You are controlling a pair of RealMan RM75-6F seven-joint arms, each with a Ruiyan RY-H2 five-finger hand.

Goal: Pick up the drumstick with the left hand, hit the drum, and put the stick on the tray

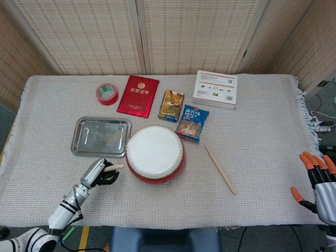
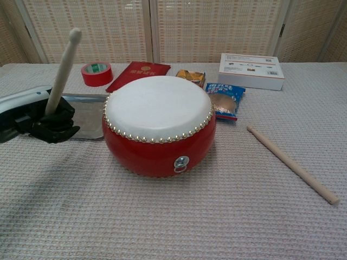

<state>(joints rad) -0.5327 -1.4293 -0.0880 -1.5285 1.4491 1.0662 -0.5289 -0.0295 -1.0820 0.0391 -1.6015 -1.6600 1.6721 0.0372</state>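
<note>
My left hand (image 2: 46, 116) (image 1: 100, 173) grips a pale wooden drumstick (image 2: 63, 67) (image 1: 115, 167), raised above the cloth just left of the drum. The stick stands nearly upright, its rounded tip leaning slightly toward the drum. The red drum (image 2: 158, 123) (image 1: 155, 153) with a white skin sits mid-table. A steel tray (image 1: 101, 136) (image 2: 87, 103) lies behind my left hand, left of the drum. A second drumstick (image 1: 220, 169) (image 2: 291, 163) lies on the cloth right of the drum. My right hand (image 1: 315, 184), with orange fingertips, stays off the table's right edge, fingers apart and holding nothing.
Along the back lie a red tape roll (image 1: 107, 93), a red booklet (image 1: 138, 95), two snack packets (image 1: 171, 105) (image 1: 192, 123) and a white box (image 1: 214, 90). A woven cloth (image 1: 262, 152) covers the table.
</note>
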